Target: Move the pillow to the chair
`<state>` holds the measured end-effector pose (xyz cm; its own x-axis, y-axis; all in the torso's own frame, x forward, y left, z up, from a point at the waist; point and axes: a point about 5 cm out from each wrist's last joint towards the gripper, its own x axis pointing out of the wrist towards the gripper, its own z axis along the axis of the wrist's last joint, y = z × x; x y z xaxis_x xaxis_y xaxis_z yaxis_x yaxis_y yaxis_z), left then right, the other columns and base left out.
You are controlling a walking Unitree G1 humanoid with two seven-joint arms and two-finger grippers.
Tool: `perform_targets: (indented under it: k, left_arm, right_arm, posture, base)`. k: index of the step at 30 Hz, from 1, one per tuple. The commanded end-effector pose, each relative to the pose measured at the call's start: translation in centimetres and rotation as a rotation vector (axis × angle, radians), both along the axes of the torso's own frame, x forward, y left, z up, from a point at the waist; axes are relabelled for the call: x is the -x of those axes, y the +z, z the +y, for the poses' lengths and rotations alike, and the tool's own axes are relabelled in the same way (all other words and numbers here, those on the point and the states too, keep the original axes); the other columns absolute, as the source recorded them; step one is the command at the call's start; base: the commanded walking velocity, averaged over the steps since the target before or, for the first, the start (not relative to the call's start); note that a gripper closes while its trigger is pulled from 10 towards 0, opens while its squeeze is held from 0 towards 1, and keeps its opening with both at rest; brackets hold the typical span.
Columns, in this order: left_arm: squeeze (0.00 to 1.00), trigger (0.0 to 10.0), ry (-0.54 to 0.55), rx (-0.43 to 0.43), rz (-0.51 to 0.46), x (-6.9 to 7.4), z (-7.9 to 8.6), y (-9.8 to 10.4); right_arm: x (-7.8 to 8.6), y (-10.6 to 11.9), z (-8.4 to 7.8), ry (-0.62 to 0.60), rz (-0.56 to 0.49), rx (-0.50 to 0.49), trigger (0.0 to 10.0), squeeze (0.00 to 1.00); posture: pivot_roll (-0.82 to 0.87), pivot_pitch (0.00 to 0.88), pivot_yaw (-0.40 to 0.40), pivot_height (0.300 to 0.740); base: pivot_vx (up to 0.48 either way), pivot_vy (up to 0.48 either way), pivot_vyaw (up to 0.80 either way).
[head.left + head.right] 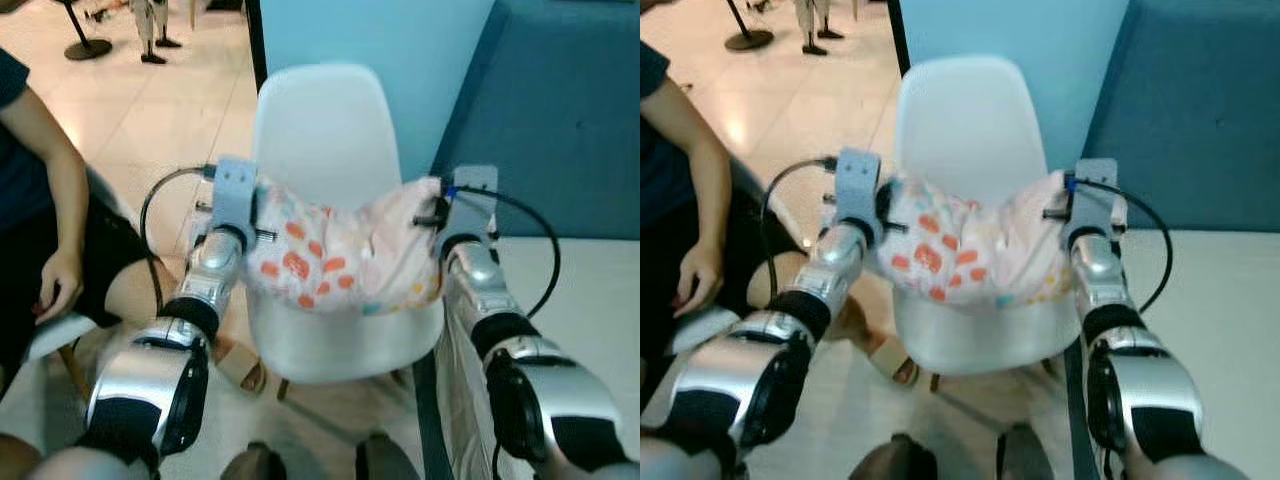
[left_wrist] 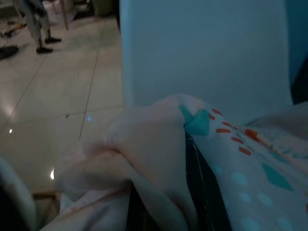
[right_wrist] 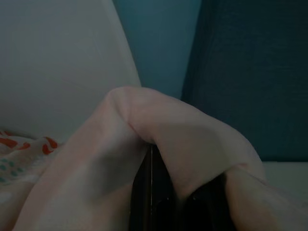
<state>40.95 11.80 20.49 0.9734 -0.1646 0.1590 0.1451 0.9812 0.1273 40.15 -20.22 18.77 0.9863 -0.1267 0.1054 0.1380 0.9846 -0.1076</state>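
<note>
Hanging between the two, the pillow (image 1: 345, 258) spans left to right just over the chair (image 1: 330, 140) seat. The left end effector (image 1: 256, 215) and right end effector (image 1: 432, 215) each stand clamped on an end.

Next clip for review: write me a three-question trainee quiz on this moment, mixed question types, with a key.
1. True or false: the pillow is held over the seat of the white chair.
2. Which tools grip the pillow? A) the left tool alone B) the right tool alone C) both, one at each end
3. Fill in: a seated person's hand rests on the robot's ____ side.

Key:
1. True; it sags between the two tools above the seat.
2. C; the wrist views show fabric bunched around each tool's fingers.
3. Left.
</note>
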Motion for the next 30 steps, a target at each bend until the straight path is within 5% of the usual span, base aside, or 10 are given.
perform_targets:
  k: [1, 6, 12, 22, 27, 30]
  left_arm:
    - [0.0, 10.0, -0.026, -0.023, -0.022, -0.1, -0.1, 0.7]
    - [0.0, 10.0, -0.03, -0.032, -0.044, -0.4, -0.3, 1.7]
    - [0.0, 10.0, -0.046, -0.046, -0.018, -0.2, 0.0, 0.7]
    - [0.0, 10.0, 0.029, -0.205, 0.269, 2.3, 1.2, -8.1]
    - [0.0, 10.0, 0.087, -0.2, 0.341, 2.9, 2.3, -9.8]
    - [0.0, 10.0, 0.134, -0.22, 0.35, 3.2, 3.3, -10.3]
  right_arm:
    - [-0.2, 0.8, 0.1, 0.005, -0.028, 0.005, 10.0, 0.0]
    - [-0.3, 1.7, -0.3, -0.035, -0.054, 0.043, 10.0, 0.0]
    - [-0.2, 1.8, -0.7, -0.062, -0.084, 0.044, 10.0, 0.0]
    - [1.8, -5.4, 1.2, 0.004, 0.116, 0.048, 10.0, 0.0]
    - [2.4, -7.1, 2.6, 0.039, 0.169, 0.027, 10.0, 0.0]
    - [2.6, -7.6, 3.5, 0.077, 0.169, -0.15, 10.0, 0.0]
  posture:
    - [-0.02, 0.27, 0.049, 0.62]
    - [-0.01, 0.285, 0.056, 0.615]
    - [-0.01, 0.285, 0.064, 0.615]
    - [-0.04, 0.278, 0.045, 0.615]
    - [-0.05, 0.278, 0.037, 0.615]
    - [-0.05, 0.283, 0.033, 0.615]
  base:
    - [0.0, 0.0, 0.0]
    - [0.0, 0.0, 0.0]
    - [0.0, 0.0, 0.0]
    - [0.0, 0.0, 0.0]
    - [0.0, 0.0, 0.0]
    - [0.0, 0.0, 0.0]
